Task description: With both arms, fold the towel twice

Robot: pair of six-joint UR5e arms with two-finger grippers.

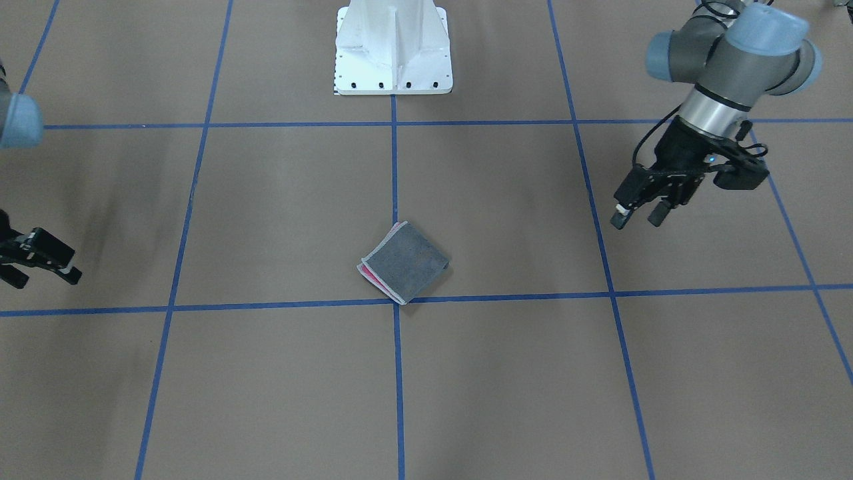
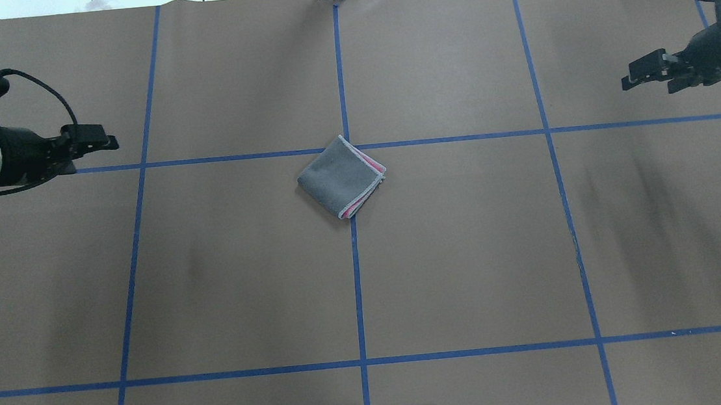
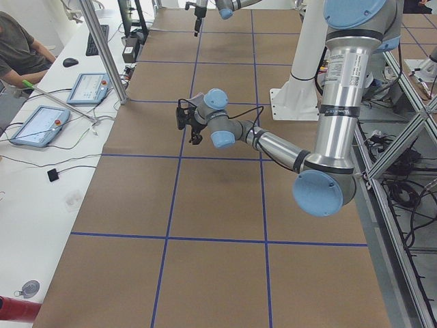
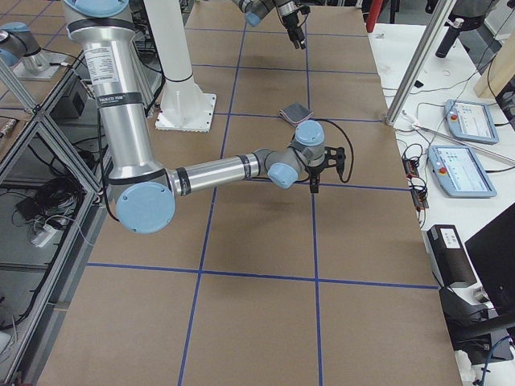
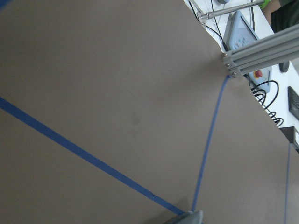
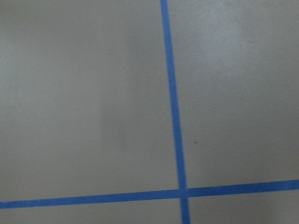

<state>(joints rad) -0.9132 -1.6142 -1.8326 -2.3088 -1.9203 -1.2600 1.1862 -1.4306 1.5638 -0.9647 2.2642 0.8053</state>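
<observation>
The towel lies folded into a small square near the table's middle, grey face up, with pink layers showing at its open edges. It also shows in the overhead view and in the exterior right view. My left gripper hangs above the table far to the towel's side, open and empty; it also shows in the overhead view. My right gripper is at the opposite table edge, open and empty, and also shows in the overhead view. The right wrist view shows only bare table paper and tape.
The white pedestal base stands behind the towel on the robot's side. Blue tape lines grid the brown table cover. Operator tablets and an aluminium post stand past the table's far edge.
</observation>
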